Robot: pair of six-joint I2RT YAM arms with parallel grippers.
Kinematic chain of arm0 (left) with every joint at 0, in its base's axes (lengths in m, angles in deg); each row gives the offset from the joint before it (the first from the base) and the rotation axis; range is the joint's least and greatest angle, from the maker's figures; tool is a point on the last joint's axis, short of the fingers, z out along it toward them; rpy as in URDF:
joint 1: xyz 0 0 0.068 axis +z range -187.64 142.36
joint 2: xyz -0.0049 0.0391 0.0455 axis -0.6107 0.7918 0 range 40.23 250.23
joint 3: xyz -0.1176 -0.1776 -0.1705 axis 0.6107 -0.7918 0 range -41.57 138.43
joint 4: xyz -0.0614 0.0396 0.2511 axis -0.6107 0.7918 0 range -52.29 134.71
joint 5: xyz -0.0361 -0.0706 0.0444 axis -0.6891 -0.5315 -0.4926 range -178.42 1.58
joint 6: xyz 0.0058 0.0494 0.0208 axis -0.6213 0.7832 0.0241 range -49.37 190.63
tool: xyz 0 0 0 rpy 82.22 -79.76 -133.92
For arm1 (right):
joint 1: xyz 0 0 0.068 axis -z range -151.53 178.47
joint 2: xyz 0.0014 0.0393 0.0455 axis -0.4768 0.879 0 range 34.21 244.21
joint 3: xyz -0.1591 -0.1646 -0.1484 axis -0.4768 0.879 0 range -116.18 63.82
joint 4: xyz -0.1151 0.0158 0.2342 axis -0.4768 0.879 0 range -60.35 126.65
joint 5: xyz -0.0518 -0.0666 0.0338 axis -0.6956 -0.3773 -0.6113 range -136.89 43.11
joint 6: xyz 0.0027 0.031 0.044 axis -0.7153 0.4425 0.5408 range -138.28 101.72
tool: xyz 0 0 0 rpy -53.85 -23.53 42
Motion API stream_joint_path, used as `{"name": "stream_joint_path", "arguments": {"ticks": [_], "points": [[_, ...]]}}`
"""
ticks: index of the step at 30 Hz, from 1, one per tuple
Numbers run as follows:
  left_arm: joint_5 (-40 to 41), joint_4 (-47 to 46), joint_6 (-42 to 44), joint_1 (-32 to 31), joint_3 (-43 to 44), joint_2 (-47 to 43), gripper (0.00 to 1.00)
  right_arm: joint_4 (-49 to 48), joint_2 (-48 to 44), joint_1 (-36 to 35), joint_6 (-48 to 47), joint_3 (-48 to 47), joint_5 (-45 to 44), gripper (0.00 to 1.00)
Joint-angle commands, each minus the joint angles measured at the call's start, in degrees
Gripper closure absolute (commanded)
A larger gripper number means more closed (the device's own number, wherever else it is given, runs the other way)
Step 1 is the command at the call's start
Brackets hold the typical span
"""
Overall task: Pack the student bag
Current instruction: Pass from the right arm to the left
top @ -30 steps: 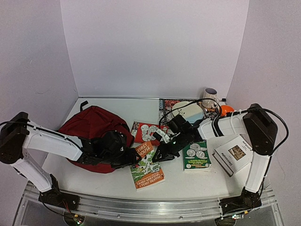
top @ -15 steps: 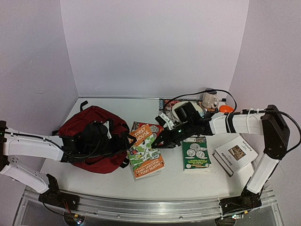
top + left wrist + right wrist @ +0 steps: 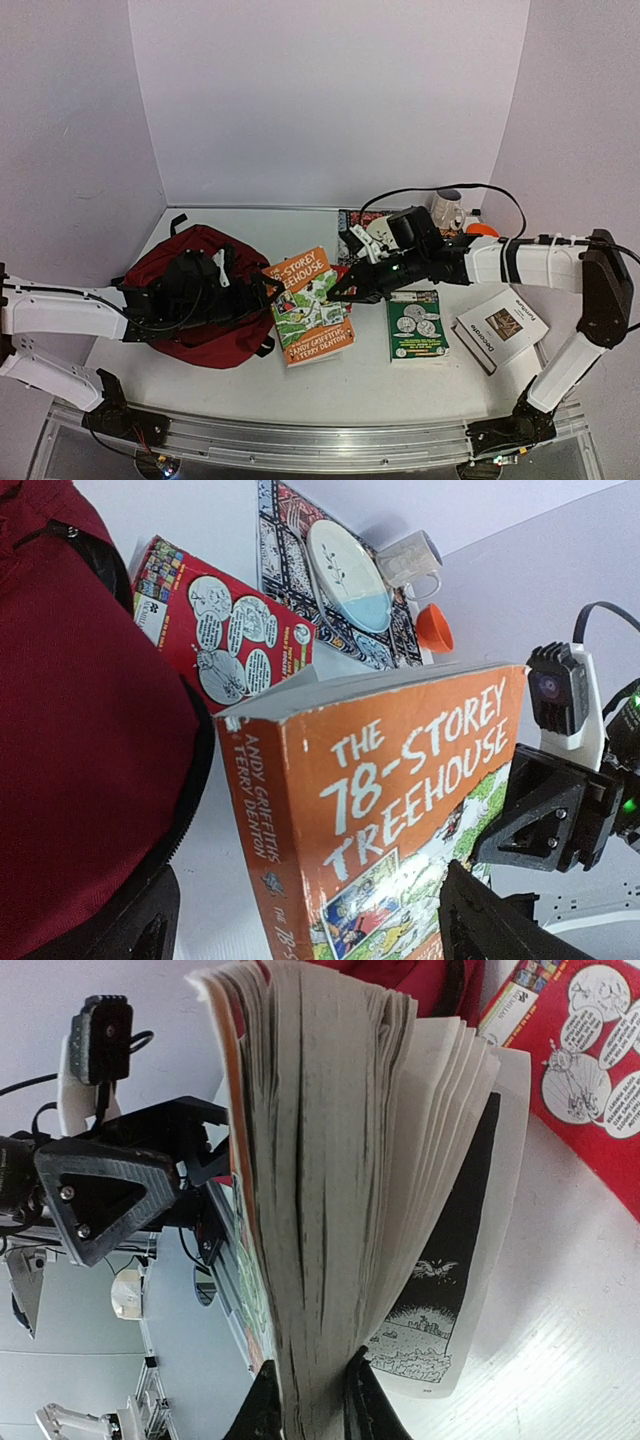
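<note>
Pinching the orange book [image 3: 312,310], right gripper [image 3: 345,292] has the student bag [image 3: 185,250] at nine o'clock; left gripper [image 3: 268,288] gapes nearer.

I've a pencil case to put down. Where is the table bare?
Bare: the near strip in front of the orange book and green book; the far strip behind the student bag. Crowded: far right, around plate and mug.

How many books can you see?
4: an orange one held by the right tool beside the bag, a red one behind it, a green one mid-table, a white one at right. The patterned sheet under the plate may be a fifth.
</note>
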Motion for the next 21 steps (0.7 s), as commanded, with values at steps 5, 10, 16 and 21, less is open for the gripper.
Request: {"name": "stream_joint_path", "arguments": {"ticks": [5,10,16,21], "points": [[-9.95,-10.9,1.74,1.48,0.59,1.09,0.11,-8.88,-5.63,0.46,1.75,-1.06,5.16,1.0],[-15.42,-18.24,0.73,1.7,0.47,2.26,0.18,-12.3,-4.81,0.4,3.36,-1.4,6.62,1.0],[-19.39,-25.78,-3.28,1.92,-0.79,1.64,0.4,-12.87,-3.63,0.54,2.99,-2.51,6.39,1.0],[-18.26,-29.77,-5.55,2.08,-2.49,-0.41,0.71,-12.81,-2.06,0.68,3.27,-2.77,5.02,0.96]]}}
